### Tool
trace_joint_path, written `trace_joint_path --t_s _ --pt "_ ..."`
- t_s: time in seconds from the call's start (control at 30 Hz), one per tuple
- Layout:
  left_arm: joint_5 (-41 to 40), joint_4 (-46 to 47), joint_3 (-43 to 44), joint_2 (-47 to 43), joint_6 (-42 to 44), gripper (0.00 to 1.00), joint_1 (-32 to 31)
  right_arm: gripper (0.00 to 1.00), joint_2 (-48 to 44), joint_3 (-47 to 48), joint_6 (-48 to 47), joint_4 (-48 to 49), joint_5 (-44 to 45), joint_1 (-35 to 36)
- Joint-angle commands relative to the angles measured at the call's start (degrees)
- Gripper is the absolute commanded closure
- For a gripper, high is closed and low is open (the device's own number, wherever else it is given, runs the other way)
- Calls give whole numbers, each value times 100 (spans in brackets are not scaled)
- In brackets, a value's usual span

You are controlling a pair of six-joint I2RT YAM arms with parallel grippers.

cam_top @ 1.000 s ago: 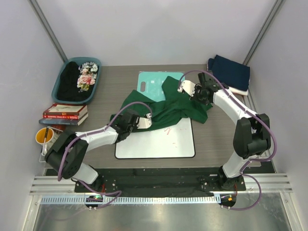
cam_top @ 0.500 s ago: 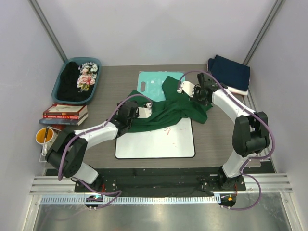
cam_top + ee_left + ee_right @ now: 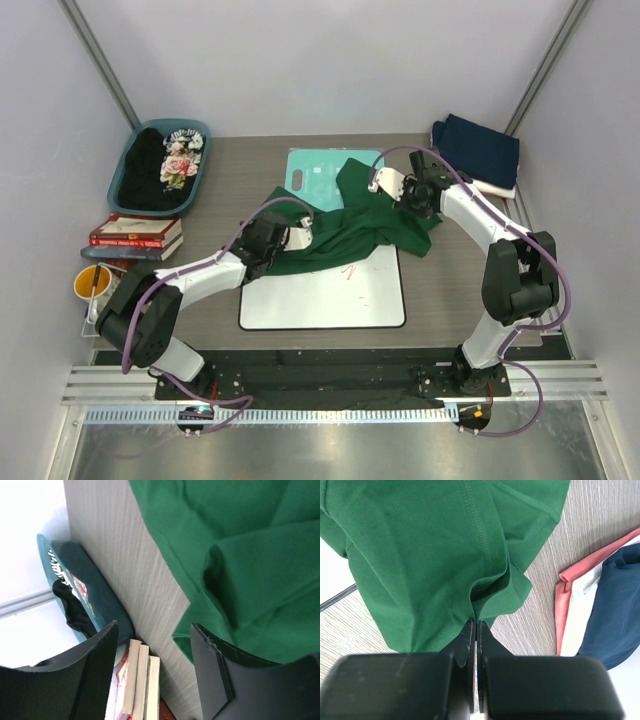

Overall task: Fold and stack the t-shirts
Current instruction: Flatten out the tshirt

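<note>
Green shirt (image 3: 350, 225) lies crumpled at the middle of the table (image 3: 240, 170), draped over the whiteboard's (image 3: 320, 300) far edge and the teal board's (image 3: 310, 175) near right corner; not yet flat. Right claw (image 3: 476, 630) is clenched on a hem fold at the shirt's far right side, judged an anchor for spreading. Left claw (image 3: 152, 645) stands released, nothing between its jaws, just off the shirt's left edge, likely placed to take it. Folded stack (image 3: 480, 150) occupies the far right corner; floral shirt (image 3: 178, 160) sits in the basket (image 3: 116, 185), far left corner.
</note>
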Motion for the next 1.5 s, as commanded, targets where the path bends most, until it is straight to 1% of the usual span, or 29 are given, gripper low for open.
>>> trace_joint_path --t_s 0.0,0.2,0.33,0.4,0.47,0.87,1.07,1.47 --pt "3 -170 -111 -116 -222 38 18 99 5 281 59 49 -8 26" --pt "188 -548 -59 -89 -459 32 18 99 84 448 42 -13 0 35" --pt "276 -969 265 -124 -740 28 9 99 172 544 42 -83 27 44" --pt "259 -1233 398 -90 -907 24 9 99 189 571 50 -83 27 52" --pt "206 -1374 504 -2 -995 23 9 99 198 606 50 -110 27 70" --pt "223 -1436 372 183 -1154 23 9 99 383 896 6 -259 71 140" --pt "417 -1498 372 165 -1180 23 9 99 409 905 15 -259 80 167" --pt "346 -856 354 622 -917 25 18 99 357 861 24 -250 80 184"
